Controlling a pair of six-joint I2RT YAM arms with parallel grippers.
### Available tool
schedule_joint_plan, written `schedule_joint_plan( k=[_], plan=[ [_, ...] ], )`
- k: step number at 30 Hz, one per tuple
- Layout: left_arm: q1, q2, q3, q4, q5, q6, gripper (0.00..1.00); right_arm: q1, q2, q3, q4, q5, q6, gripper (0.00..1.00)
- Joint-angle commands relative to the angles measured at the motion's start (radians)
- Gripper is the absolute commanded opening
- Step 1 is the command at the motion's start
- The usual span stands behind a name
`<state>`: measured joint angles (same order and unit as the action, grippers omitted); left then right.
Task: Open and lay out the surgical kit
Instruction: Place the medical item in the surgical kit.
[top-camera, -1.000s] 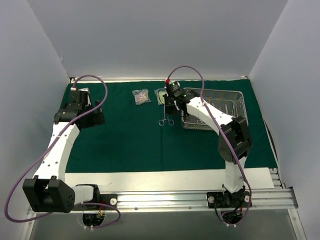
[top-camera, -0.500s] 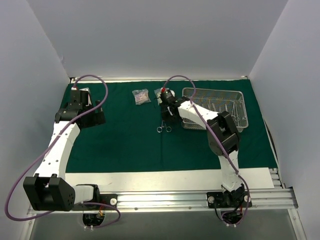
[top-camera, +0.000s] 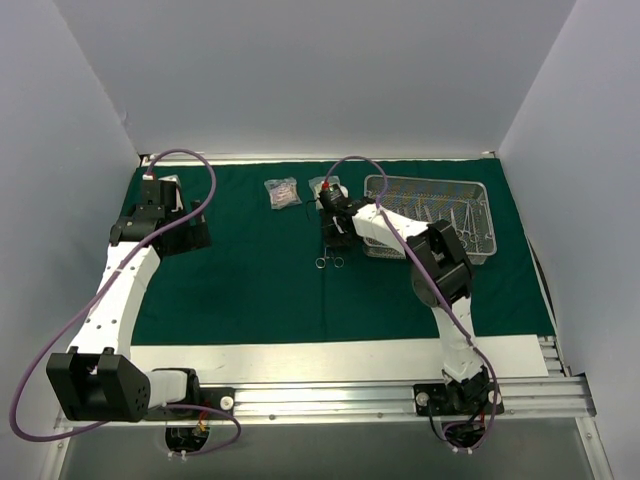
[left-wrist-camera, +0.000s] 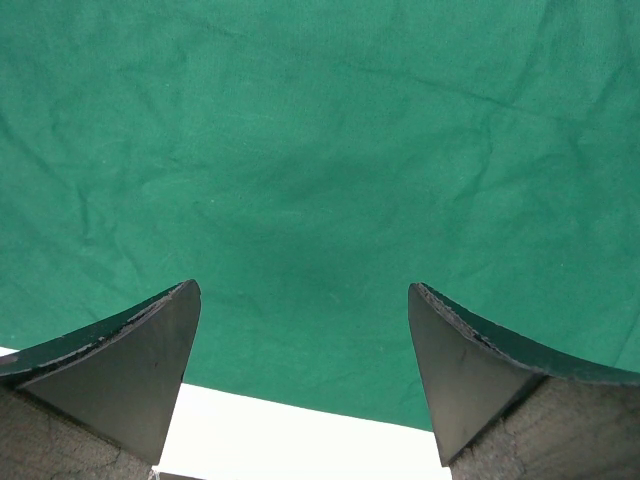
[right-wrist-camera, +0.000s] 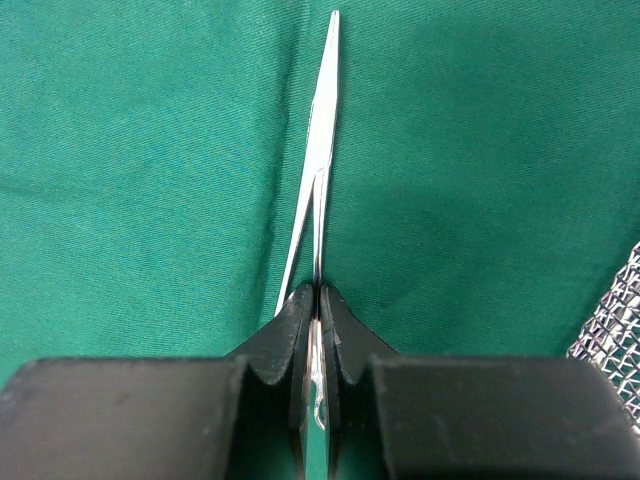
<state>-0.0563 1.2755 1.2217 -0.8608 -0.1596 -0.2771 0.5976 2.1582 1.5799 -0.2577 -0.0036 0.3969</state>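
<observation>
Instrument (right-wrist-camera: 325, 100) in right claw (right-wrist-camera: 318, 296): wrist view

There are two robot arms: one left arm (top-camera: 120, 290) and one right arm (top-camera: 440, 262). There is one green cloth (top-camera: 250, 285), one wire tray (top-camera: 430, 181) and two small clear packets (top-camera: 283, 192) (top-camera: 318, 185). One steel tool (right-wrist-camera: 318, 150) is outside the tray. The tools inside are too small to count.
</observation>
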Motion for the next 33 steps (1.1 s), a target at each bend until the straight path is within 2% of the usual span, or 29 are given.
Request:
schedule_joint_plan(
  k=[1, 11, 21, 33],
  plan=[
    [0.003, -0.005, 0.016, 0.039, -0.001, -0.001, 0.94, 0.008, 0.022, 0.011, -0.029, 0.028, 0.013, 0.00],
    [0.003, -0.007, 0.006, 0.040, 0.003, -0.004, 0.94, 0.008, 0.006, 0.003, -0.043, 0.020, 0.031, 0.15],
    [0.003, -0.002, 0.007, 0.042, 0.006, -0.004, 0.94, 0.008, -0.037, 0.038, -0.064, 0.037, 0.031, 0.16],
    [0.003, 0.008, 0.009, 0.049, 0.015, -0.011, 0.94, -0.018, -0.196, 0.157, -0.133, 0.030, -0.015, 0.21]
  ],
)
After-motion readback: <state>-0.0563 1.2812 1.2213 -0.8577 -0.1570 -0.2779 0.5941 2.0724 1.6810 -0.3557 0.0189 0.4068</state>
